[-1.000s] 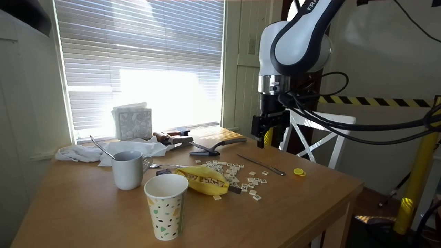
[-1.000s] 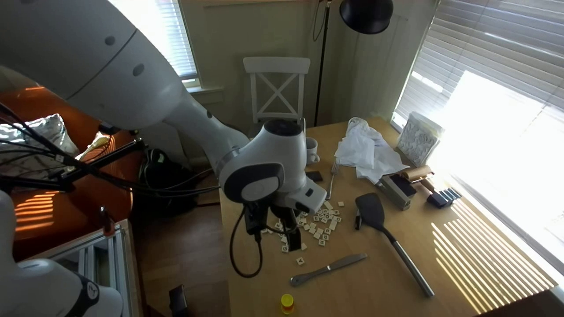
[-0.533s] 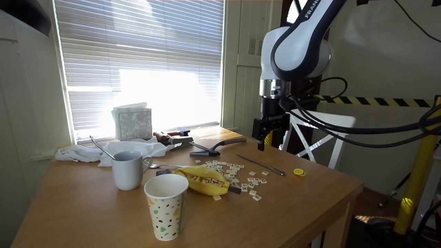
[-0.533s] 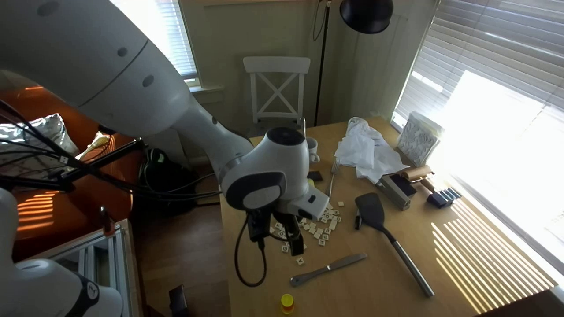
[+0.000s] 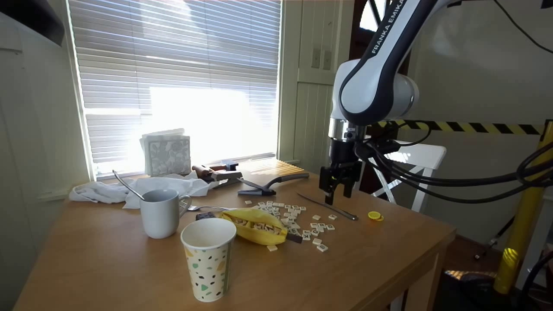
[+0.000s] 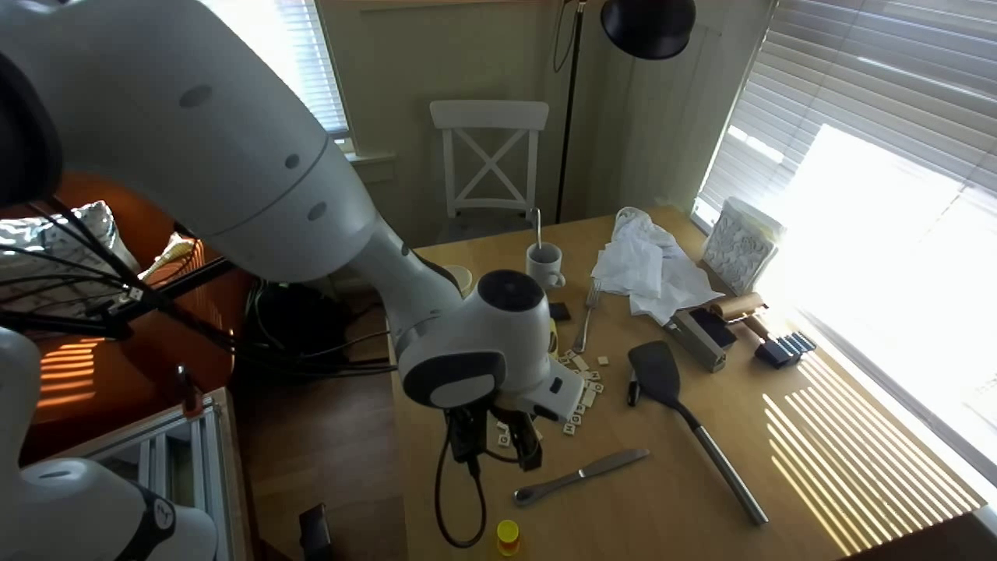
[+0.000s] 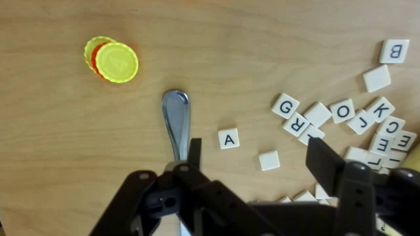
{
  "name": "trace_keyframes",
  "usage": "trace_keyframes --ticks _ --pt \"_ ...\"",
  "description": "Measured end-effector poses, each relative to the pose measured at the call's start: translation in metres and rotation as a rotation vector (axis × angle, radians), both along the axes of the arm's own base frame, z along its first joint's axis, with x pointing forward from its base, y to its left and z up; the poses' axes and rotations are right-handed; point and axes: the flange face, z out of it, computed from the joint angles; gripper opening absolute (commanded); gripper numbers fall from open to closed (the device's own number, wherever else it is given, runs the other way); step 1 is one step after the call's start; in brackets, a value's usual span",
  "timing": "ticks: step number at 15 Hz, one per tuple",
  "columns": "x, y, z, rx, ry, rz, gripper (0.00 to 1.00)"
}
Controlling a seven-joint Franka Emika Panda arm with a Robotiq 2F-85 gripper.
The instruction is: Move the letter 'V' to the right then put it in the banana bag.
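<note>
While tool hangs lower than one second earlier, its fingers stand spread, nothing held. Under gap, in wrist view: tile marked A, blank tile. Beside one finger: knife. Past opposite finger: scattered letter tiles, then banana bag, open, tiles inside, on surface; all unmoved. Letter 'V' not legible; place cannot be told, though A, V-like when inverted, possibly meant. Descent suggests pick coming, no grasp made yet; rightward shift and bagging judged still to do.

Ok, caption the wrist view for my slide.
Open gripper hovers over a table with letter tiles, a knife, yellow and red discs, and the banana bag at far right.
</note>
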Motion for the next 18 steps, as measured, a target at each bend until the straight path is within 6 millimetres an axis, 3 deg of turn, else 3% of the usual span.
trace_keyframes --ticks 6,13,18 --pt "0.009 -0.007 -0.025 -0.009 0.009 0.003 0.71" --pt "0.028 -0.014 -0.039 -0.018 0.001 0.030 0.64" --pt "0.029 -0.022 -0.049 -0.011 0.011 0.048 0.52"
